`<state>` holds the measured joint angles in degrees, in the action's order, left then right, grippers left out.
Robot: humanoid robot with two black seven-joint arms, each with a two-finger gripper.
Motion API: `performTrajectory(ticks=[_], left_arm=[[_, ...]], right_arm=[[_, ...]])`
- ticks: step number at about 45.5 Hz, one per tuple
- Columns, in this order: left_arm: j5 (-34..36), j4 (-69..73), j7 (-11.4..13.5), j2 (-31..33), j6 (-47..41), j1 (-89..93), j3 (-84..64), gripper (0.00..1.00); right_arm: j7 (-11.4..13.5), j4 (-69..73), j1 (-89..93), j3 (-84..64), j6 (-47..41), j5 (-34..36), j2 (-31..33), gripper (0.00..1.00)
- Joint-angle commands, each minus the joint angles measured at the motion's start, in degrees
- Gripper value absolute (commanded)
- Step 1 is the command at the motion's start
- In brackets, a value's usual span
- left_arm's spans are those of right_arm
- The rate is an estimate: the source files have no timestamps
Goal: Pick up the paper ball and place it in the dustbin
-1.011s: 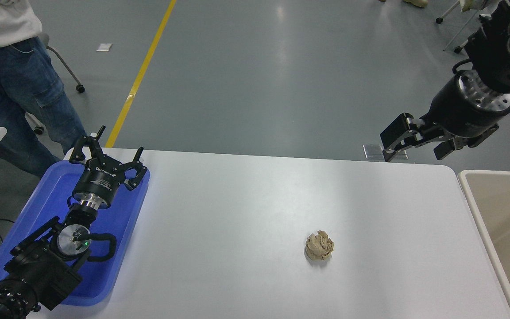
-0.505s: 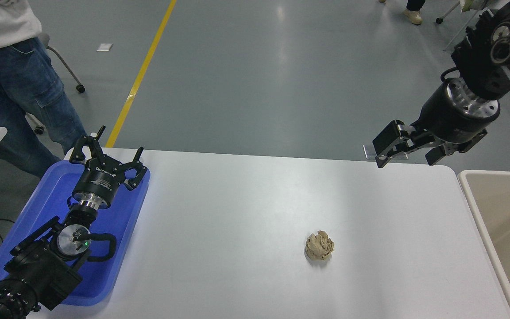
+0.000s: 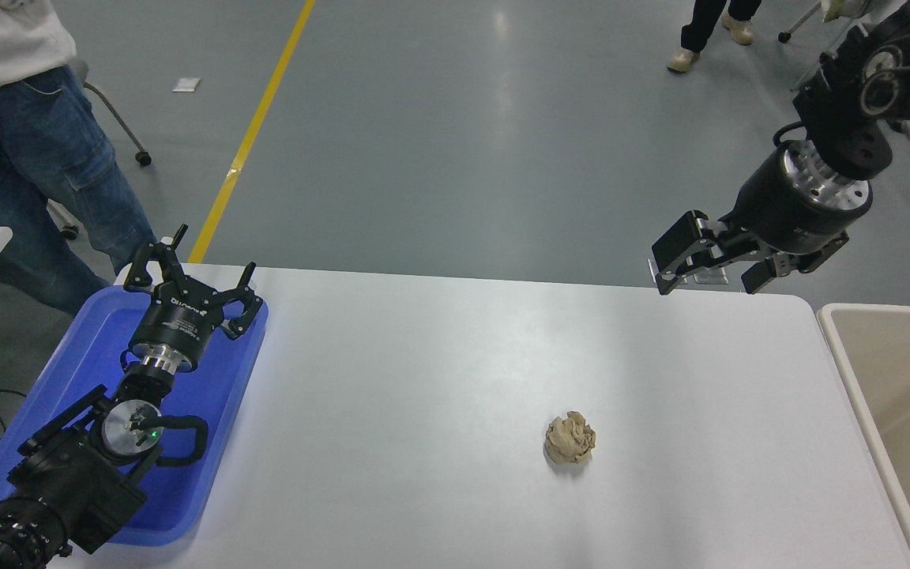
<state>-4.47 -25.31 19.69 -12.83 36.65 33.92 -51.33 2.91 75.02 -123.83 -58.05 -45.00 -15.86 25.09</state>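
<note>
The paper ball (image 3: 570, 438), a crumpled tan-brown wad, lies on the white table (image 3: 423, 379) right of centre. The beige dustbin (image 3: 889, 395) with its cream rim stands at the table's right end, cut off by the picture's edge. My right gripper (image 3: 709, 275) is open and empty, held in the air above the table's far right edge, well beyond the ball and apart from it. My left gripper (image 3: 190, 273) is open and empty, parked over the blue tray at the lower left.
A shallow blue tray (image 3: 218, 427) lies at the table's left end under the left arm. A person in jeans (image 3: 36, 174) stands at the far left. Another person's legs (image 3: 700, 32) show at the top right on the grey floor.
My right gripper has moved left and slightly down toward the table's far edge. A person's legs have come into view at the top right. The ball and left arm have not moved.
</note>
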Motion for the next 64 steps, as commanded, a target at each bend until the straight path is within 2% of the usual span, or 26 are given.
performTrajectory(ticks=[1,18,27,37,55,64], left_arm=[[0.0,0.0,0.0,0.0,0.0,0.0,0.0,1.00],[0.0,0.0,0.0,0.0,0.0,0.0,0.0,1.00],[0.0,0.0,0.0,0.0,0.0,0.0,0.0,1.00],[0.0,0.0,0.0,0.0,0.0,0.0,0.0,1.00],[0.0,0.0,0.0,0.0,0.0,0.0,0.0,1.00],[0.0,0.0,0.0,0.0,0.0,0.0,0.0,1.00]], right_arm=[[-0.1,-1.4,1.1,0.5,0.0,0.0,-0.7,1.00],[0.0,-2.1,8.2,0.6,0.7,0.0,-0.7,1.00],[0.0,-2.7,16.8,3.7,13.4,-0.1,-1.2,1.00],[0.0,-10.6,28.9,7.8,18.5,-0.1,-9.9,1.00],[-0.1,-20.5,43.7,15.3,21.4,-1.1,-15.9,1.00],[-0.1,-24.2,48.0,18.0,21.4,-1.2,-16.4,1.00]])
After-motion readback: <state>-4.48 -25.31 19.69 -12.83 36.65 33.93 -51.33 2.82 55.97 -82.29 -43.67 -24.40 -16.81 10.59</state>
